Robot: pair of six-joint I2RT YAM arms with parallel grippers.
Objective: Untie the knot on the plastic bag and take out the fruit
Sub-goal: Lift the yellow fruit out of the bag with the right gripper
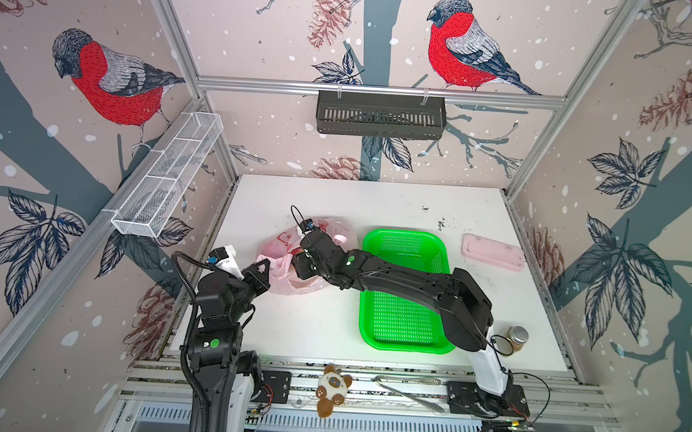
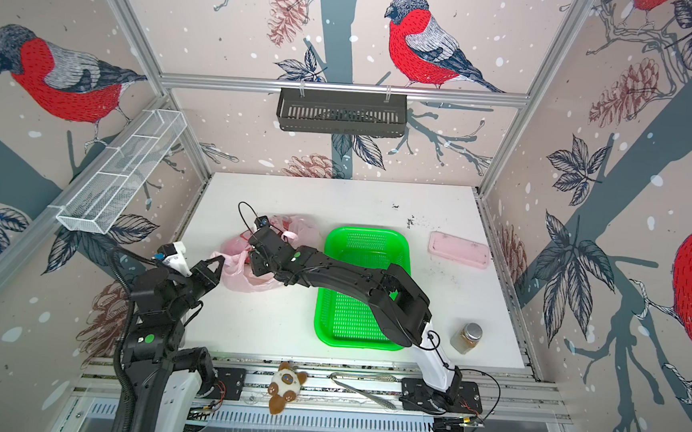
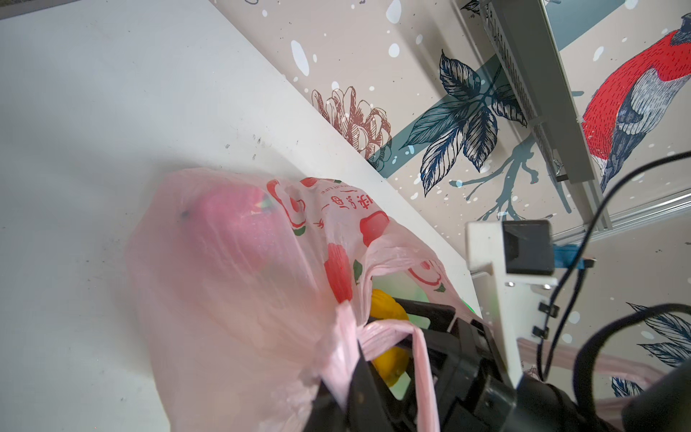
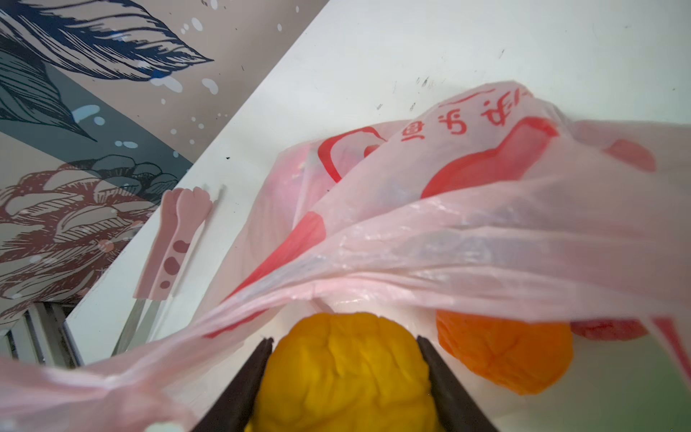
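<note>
The pale pink plastic bag (image 1: 279, 248) (image 2: 228, 259) lies at the table's left with its mouth open. No tied knot shows; a handle loop (image 1: 339, 239) lies loose. My left gripper (image 1: 266, 266) (image 3: 346, 377) is shut on a handle strip at the bag's near edge and holds it up. My right gripper (image 1: 301, 266) (image 4: 344, 340) reaches into the mouth, its jaws pressed against both sides of a yellow ball (image 4: 344, 374) (image 3: 389, 310). Beside it inside the bag sit an orange ball (image 4: 504, 355) and a small red ball (image 4: 609, 329). A magenta fruit (image 3: 239, 224) shows through the film.
A green basket (image 1: 376, 236) stands right of the bag, under my right arm. Farther right lie a pink case (image 1: 494, 252) and a jar (image 1: 515, 339). Pink paw-shaped tongs (image 4: 175, 239) lie by the left wall. A plush toy (image 1: 334, 389) sits on the front rail.
</note>
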